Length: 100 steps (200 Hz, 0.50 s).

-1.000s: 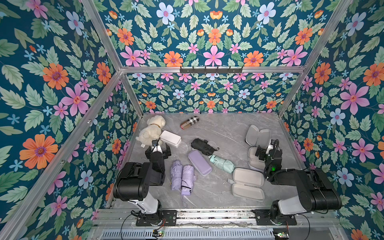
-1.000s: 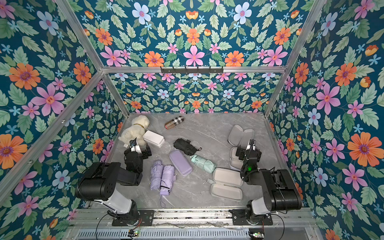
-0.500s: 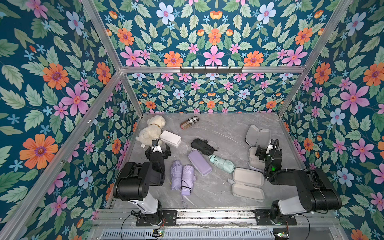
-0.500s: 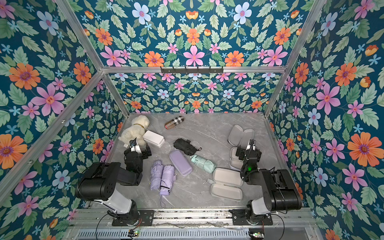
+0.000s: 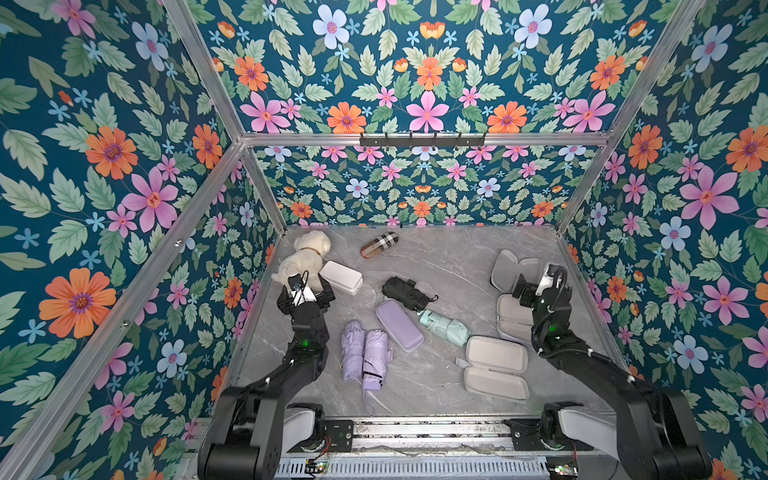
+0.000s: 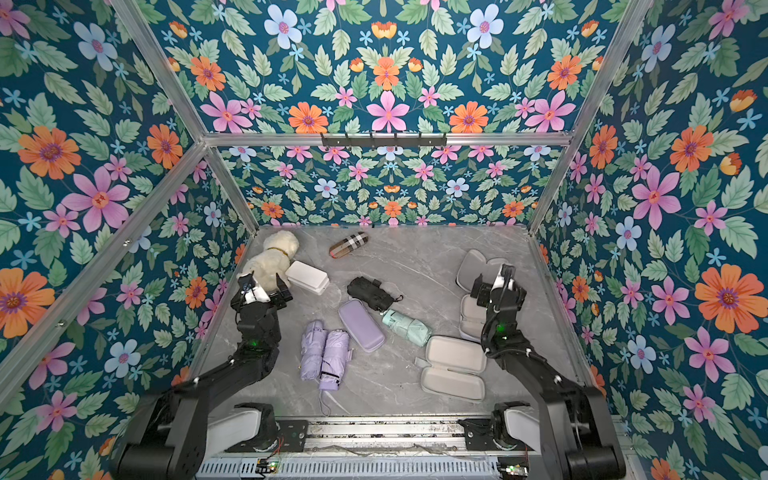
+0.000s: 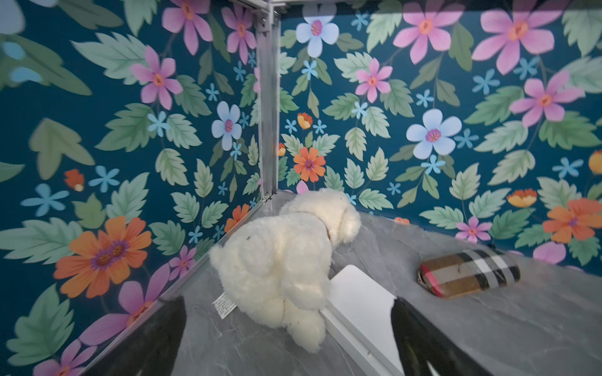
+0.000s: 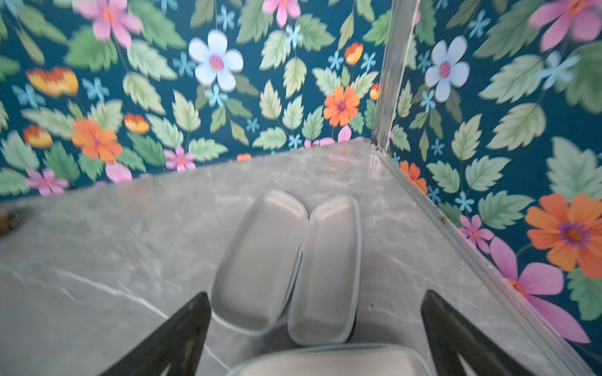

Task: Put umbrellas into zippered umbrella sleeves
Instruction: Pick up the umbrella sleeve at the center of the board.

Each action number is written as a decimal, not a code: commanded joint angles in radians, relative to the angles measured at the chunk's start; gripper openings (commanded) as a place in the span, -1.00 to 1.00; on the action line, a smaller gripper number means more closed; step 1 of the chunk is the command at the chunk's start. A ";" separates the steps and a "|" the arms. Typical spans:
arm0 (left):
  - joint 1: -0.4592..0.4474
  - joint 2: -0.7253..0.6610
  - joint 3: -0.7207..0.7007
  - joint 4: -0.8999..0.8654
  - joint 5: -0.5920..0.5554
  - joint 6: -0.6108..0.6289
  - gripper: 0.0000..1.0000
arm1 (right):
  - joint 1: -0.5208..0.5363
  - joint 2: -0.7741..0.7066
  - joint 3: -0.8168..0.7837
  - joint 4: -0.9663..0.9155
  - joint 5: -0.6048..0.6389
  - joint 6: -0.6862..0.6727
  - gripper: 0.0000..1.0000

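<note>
The right arm point(image 5: 582, 361) hides part of an open grey-lined zip case point(image 5: 508, 311). Right gripper point(image 8: 314, 293), wide and empty, hangs over it. Left gripper point(image 7: 286, 299) is wide too; two crinkly lavender umbrellas point(image 5: 363, 353) lie at its five o'clock.

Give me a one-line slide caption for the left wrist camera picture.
Open left end effector facing a cream plush toy beside a white box, a tan plaid capsule on the grey table.
</note>
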 commanded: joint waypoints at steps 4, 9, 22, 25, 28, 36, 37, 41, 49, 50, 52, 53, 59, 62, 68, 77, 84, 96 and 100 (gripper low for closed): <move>-0.010 -0.147 0.052 -0.403 -0.023 -0.211 0.99 | 0.005 -0.111 0.130 -0.611 -0.047 0.206 0.99; -0.010 -0.171 0.073 -0.467 -0.014 -0.256 0.99 | 0.005 -0.135 0.126 -0.605 -0.080 0.230 0.99; -0.007 -0.206 0.143 -0.619 0.042 -0.361 0.99 | -0.020 -0.204 0.124 -0.638 -0.242 0.332 0.97; -0.006 -0.210 0.158 -0.648 0.063 -0.376 0.99 | -0.036 -0.219 0.119 -0.621 -0.326 0.317 0.90; -0.003 -0.211 0.173 -0.678 0.085 -0.389 0.99 | -0.047 -0.229 0.118 -0.609 -0.386 0.312 0.82; 0.001 -0.212 0.212 -0.761 0.128 -0.445 0.99 | -0.049 -0.231 0.140 -0.640 -0.473 0.353 0.69; 0.003 -0.212 0.216 -0.769 0.132 -0.453 0.99 | -0.048 -0.229 0.145 -0.646 -0.481 0.358 0.66; 0.009 -0.211 0.233 -0.802 0.147 -0.474 0.99 | -0.047 -0.215 0.162 -0.676 -0.519 0.379 0.59; 0.017 -0.209 0.259 -0.848 0.205 -0.481 0.98 | -0.031 -0.177 0.199 -0.736 -0.595 0.408 0.49; 0.018 -0.209 0.263 -0.852 0.213 -0.478 0.96 | -0.028 -0.172 0.205 -0.745 -0.600 0.409 0.49; 0.018 -0.208 0.267 -0.855 0.232 -0.470 0.94 | -0.016 -0.158 0.213 -0.760 -0.613 0.412 0.48; 0.018 -0.207 0.269 -0.857 0.242 -0.468 0.91 | -0.010 -0.153 0.217 -0.766 -0.617 0.413 0.49; 0.018 -0.199 0.282 -0.867 0.305 -0.431 0.76 | 0.031 -0.119 0.238 -0.808 -0.619 0.420 0.48; 0.018 -0.193 0.292 -0.875 0.325 -0.423 0.71 | 0.064 -0.107 0.246 -0.826 -0.606 0.422 0.48; 0.017 -0.172 0.317 -0.918 0.359 -0.420 0.67 | 0.134 -0.078 0.263 -0.851 -0.565 0.427 0.49; 0.012 -0.144 0.349 -0.982 0.393 -0.422 0.63 | 0.237 -0.034 0.293 -0.879 -0.526 0.420 0.51; 0.000 -0.118 0.367 -1.025 0.404 -0.425 0.63 | 0.319 0.006 0.322 -0.904 -0.489 0.416 0.54; -0.036 -0.085 0.388 -1.089 0.403 -0.436 0.63 | 0.442 0.096 0.389 -0.949 -0.443 0.389 0.65; -0.053 -0.079 0.392 -1.105 0.397 -0.437 0.64 | 0.480 0.131 0.413 -0.965 -0.435 0.378 0.71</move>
